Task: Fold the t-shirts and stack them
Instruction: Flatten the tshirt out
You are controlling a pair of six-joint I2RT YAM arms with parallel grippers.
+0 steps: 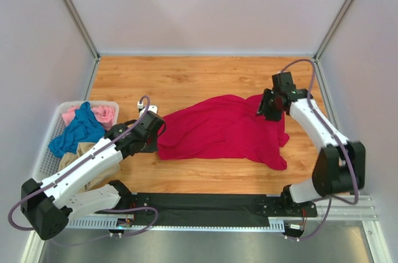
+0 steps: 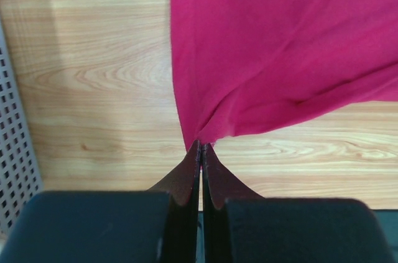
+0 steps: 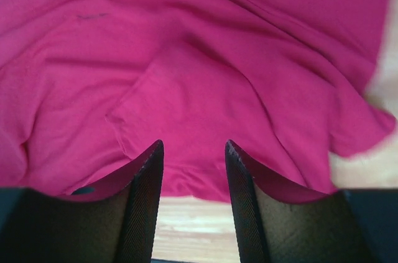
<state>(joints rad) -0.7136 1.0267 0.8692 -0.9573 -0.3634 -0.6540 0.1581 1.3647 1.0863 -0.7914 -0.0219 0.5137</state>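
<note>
Pale wood tabletop, walled in by white panels, carries everything. Well to the left of the crimson t-shirt, a white lattice basket holds the teal tee, the pink tee and the tan tee in a loose heap. At the shirt's left edge, the left gripper has its jaws pinched together on a corner of the red cloth, which fans away from the tips. The shirt lies rumpled across the middle of the table, not spread flat. Over its upper right end hangs the right gripper, jaws apart and clamping nothing.

The step in hand looks like spreading this first shirt before any fold. Next, the right jaws would need to drop and close on an edge. Then both arms draw apart to flatten the cloth.
</note>
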